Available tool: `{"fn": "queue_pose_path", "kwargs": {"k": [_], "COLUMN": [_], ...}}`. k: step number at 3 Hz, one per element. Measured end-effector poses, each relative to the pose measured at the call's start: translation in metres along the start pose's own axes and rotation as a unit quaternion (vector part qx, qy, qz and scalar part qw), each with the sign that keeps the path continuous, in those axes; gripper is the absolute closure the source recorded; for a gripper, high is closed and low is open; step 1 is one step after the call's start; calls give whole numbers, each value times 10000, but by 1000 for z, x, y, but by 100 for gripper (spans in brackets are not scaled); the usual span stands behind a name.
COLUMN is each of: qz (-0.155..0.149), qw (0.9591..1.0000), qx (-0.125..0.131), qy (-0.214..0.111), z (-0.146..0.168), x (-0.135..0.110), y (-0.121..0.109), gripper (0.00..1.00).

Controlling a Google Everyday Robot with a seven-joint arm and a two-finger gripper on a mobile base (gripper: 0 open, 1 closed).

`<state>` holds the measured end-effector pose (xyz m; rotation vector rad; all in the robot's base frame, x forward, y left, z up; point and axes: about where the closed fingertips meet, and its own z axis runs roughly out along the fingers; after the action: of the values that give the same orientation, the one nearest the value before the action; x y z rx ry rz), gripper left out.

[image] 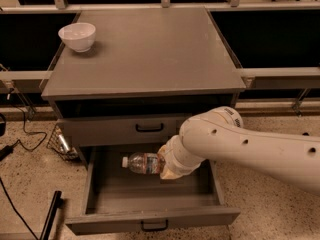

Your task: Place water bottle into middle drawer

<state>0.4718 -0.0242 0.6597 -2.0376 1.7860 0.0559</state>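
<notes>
The robot's arm comes in from the right & bends down in front of the grey cabinet. Its gripper sits over the open middle drawer, toward the back of the tray, clenched round the base end of the water bottle. The bottle lies roughly level, white cap pointing left, label band near the middle, and its far end disappears into the gripper. It's inside the drawer's outline, left of centre, close to the back wall. Can't tell from here whether it touches the tray floor or hangs just above it.

The drawer is pulled well out, w/ its small black handle at the bottom edge of the front. Right above it is another drawer, closed, flat grey front w/ a black handle. The arm's wrist covers part of that front on the right.

On the cabinet top, back left corner, stands a white bowl, well apart from the arm. A black cable trails over the speckled floor on the left.
</notes>
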Motion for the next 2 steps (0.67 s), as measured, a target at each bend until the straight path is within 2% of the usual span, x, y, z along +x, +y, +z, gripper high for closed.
{"fn": "queue_pose_path", "kwargs": {"k": [1, 2], "qz": [-337, -445], "qw": [9993, 9983], "qx": [-185, -369], "qy": [-29, -64], "z": [30, 64], "x": [3, 12], "y": [1, 0], "gripper": [100, 100]}}
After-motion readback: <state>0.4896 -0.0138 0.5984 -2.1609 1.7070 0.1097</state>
